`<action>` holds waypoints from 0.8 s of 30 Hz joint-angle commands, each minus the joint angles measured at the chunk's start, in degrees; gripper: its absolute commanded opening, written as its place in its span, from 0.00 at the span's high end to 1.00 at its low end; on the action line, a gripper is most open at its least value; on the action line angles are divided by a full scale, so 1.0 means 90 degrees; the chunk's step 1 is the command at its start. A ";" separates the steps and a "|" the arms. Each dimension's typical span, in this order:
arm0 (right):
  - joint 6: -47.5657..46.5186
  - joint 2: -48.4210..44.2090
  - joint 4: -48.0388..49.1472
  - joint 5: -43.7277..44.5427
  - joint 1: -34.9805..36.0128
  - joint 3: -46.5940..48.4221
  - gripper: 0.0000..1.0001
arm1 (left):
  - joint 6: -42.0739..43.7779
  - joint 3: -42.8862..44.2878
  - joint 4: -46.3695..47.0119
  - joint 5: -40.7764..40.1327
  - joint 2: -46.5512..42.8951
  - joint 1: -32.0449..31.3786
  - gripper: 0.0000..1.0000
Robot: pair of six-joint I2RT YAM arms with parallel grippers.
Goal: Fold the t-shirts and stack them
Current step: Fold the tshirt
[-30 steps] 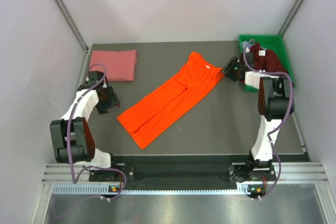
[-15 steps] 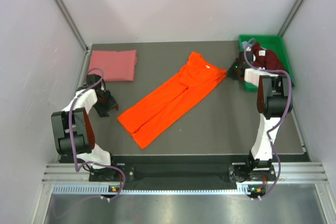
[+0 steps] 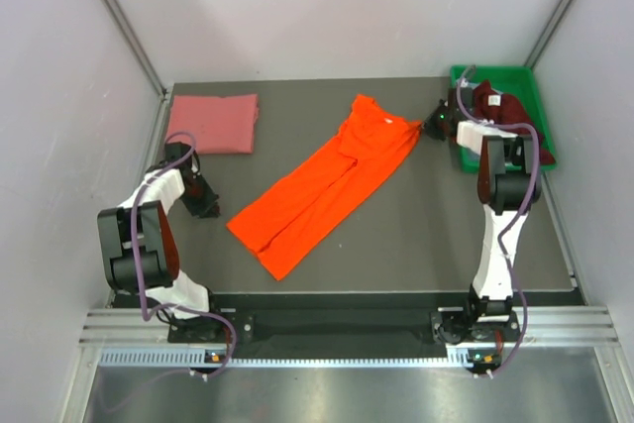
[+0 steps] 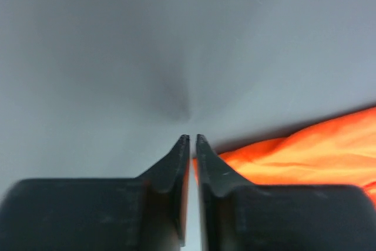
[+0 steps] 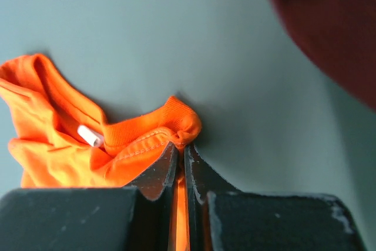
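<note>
Orange shirt (image 3: 322, 185): it lies flat in the middle of the table (image 3: 436, 235) as a long narrow strip. Its sides look turned in along its length, so by my reckoning you are only partway through the fold.
Long axis: slantwise, with the neck end far and right and the hem end near and left.
Right gripper (image 5: 181, 147): the fingers are clamped on the ribbed edge at the neck end of the orange shirt. Orange cloth shows in the slit between them, and the white label (image 5: 89, 135) sits a little to the left.
Left gripper (image 4: 191, 139): the fingers are drawn together to a thin slit, tips low over the table. You see no orange in the slit, so I judge it holds nothing.
Which way: the hem end lies just to the right of the left gripper, beside its right finger. Your left arm is the nearer one for that end.
Coming move: I expect you need the left fingers parted and shifted right onto the hem before any lift.
Pink shirt (image 3: 213, 123): folded at the far left, well apart from the orange one.
Maroon shirt (image 3: 500, 111): bunched in the green bin (image 3: 525, 81) at the far right.
Hard to tell: whether the left finger touches the hem. You cannot pick out a blue-grey shirt with certainty.
</note>
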 commanded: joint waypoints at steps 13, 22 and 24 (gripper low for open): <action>0.0604 0.1747 0.0520 -0.0922 -0.0033 0.2966 0.99 | 0.0437 -0.0353 0.0801 0.2161 -0.0318 -0.0263 0.53; 0.0829 0.2490 0.0149 -0.0824 -0.0286 0.4237 0.91 | 0.0643 -0.0362 0.0849 0.2797 0.0201 -0.0975 0.50; 0.0819 0.2432 0.0120 -0.0892 -0.0316 0.4228 0.82 | 0.0614 -0.0372 0.0869 0.2845 0.0201 -0.1162 0.47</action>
